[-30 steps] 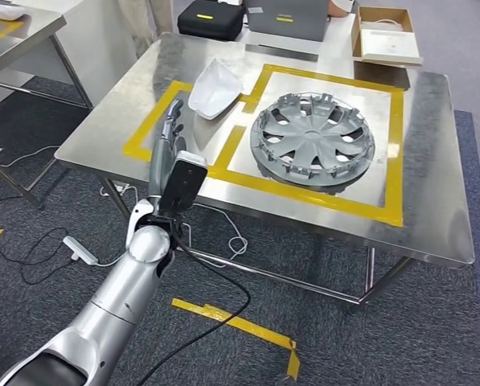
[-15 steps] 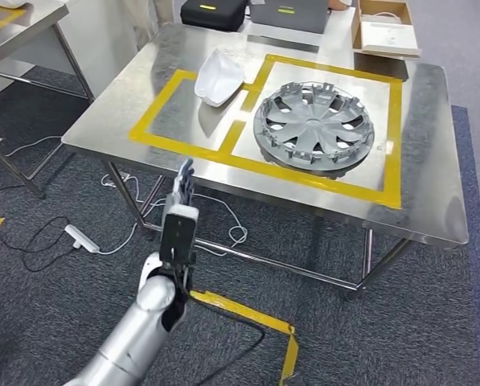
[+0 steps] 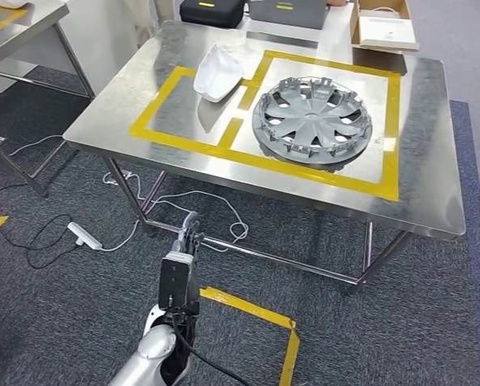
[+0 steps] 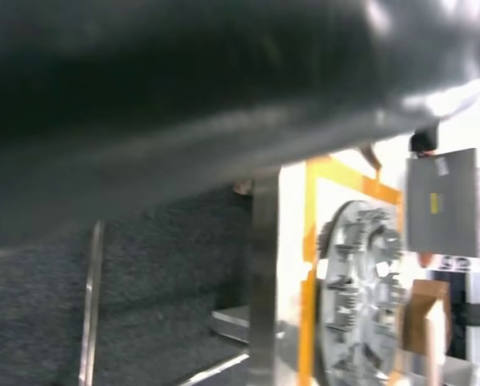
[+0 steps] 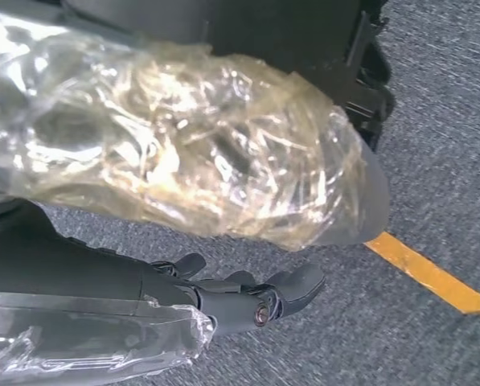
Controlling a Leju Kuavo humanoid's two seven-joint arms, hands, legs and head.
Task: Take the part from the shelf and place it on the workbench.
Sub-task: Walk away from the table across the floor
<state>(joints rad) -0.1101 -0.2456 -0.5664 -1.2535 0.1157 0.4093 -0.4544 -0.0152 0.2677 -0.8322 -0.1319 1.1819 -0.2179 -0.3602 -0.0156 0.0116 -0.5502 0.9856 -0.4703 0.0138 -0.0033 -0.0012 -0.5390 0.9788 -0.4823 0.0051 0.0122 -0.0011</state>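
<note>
Left hand (image 3: 187, 238) hangs below the tabletop's (image 3: 419, 173) near edge, fingers loosely apart, holding nothing. White part (image 3: 216, 73) lies near the far-left corner, long axis running toward the far edge. Hubcap (image 3: 312, 119) lies flat beside it. Right hand (image 5: 249, 299) empty, fingers extended.

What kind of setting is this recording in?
Likely a workshop or robot test cell: a steel workbench marked with yellow tape boxes, a car wheel cover lying in one, and cables on grey carpet.

A wheel cover (image 3: 312, 120) is laid on the workbench (image 3: 431, 193), with a shell-shaped part (image 3: 218, 73) to its left.
</note>
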